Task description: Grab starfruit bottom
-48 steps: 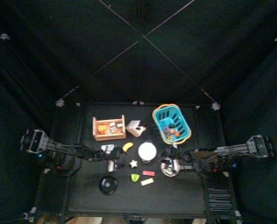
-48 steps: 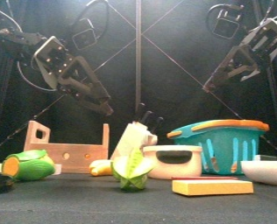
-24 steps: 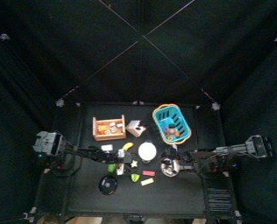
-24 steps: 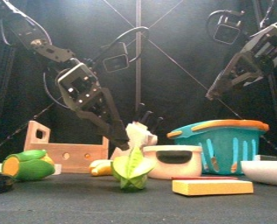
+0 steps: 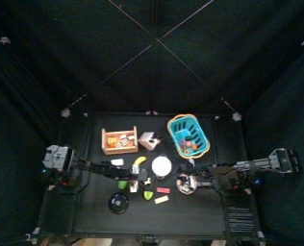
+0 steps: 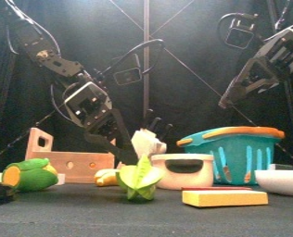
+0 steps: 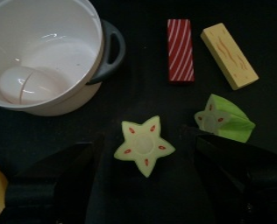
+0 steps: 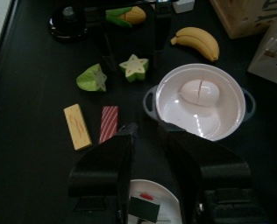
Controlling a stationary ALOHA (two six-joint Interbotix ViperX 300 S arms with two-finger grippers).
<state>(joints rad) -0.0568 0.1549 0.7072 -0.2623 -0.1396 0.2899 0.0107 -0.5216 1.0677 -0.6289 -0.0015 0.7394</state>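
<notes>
My left fingers (image 7: 145,156) hang spread wide apart, straddling the starfruit (image 7: 144,144), which stands upright on the tabletop (image 7: 59,140) just beside the white pot (image 7: 41,52) and near a green fruit piece (image 7: 226,121). To take its bottom I should sink low, keep the star centred between both fingers, and close near its base without nudging the pot. My right fingers (image 8: 148,133) rest high above the white dish, nearly together, holding nothing

The starfruit (image 7: 144,146) stands at the front of the table, just left of the white pot (image 7: 45,54); the basket (image 6: 231,148) sits behind on the right
</notes>
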